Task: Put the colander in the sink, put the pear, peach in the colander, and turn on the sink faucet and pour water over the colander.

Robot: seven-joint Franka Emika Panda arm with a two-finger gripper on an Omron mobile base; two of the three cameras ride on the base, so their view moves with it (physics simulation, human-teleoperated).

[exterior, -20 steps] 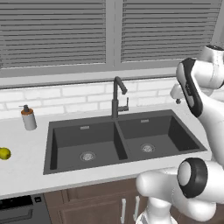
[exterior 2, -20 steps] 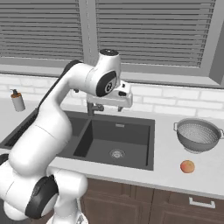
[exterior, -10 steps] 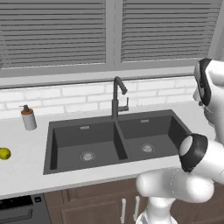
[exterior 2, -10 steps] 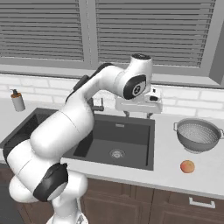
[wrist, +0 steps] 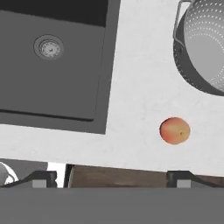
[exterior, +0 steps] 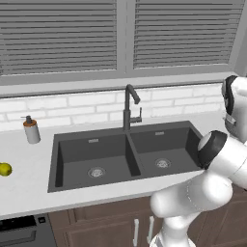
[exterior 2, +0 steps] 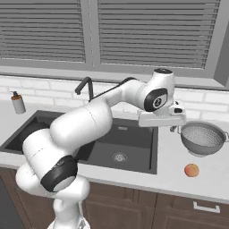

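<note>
Colander [exterior 2: 203, 138] sits upright on the white speckled table [exterior 2: 179, 179] at the right of the right base view, well apart from the sink [exterior: 125, 154] and just past its right edge; in the hand view it fills the upper right corner [wrist: 203, 48]. One peach [exterior 2: 191, 170] lies on the table in front of it, near but not touching. One pear [exterior: 5, 169] rests at the far left edge of the left base view, on the table left of the sink.

White brick tiles run behind the table, with closed grey blinds in the windows above and brown cabinet doors below. Two dark basins hold one steel drain each. One dark gooseneck faucet [exterior: 129, 108] stands behind the divider, and one soap pump bottle [exterior: 31, 130] stands at the back left.

Over the table between the sink's right edge and the colander hangs the claw [exterior 2: 174, 120], its fingertips [wrist: 43, 178] spread wide apart and holding nothing.
</note>
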